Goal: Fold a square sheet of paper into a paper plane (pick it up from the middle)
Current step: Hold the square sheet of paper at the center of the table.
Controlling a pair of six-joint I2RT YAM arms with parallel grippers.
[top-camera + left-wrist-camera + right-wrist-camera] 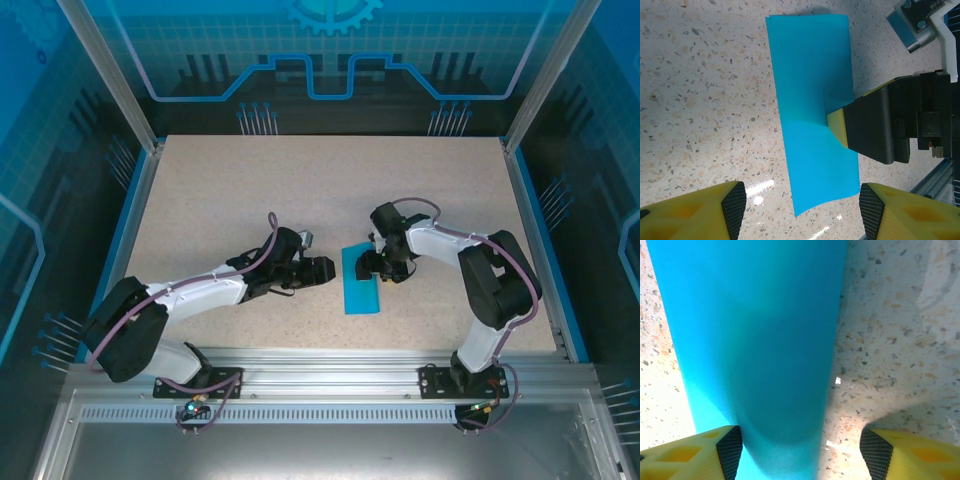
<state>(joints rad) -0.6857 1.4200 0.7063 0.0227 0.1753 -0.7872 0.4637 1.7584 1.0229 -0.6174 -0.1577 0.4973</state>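
A: Where is the square sheet of paper (361,281) found?
B: Folded flat on the table (250,190), long axis near–far. The right gripper (370,264) is set directly over it, spread, nothing held. The left gripper (322,270) is just left of it, spread, empty.

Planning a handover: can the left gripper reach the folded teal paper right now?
Probably yes: the left gripper stands open beside the folded teal paper, bare table between; a finger of the right gripper seems to rest on its far side.
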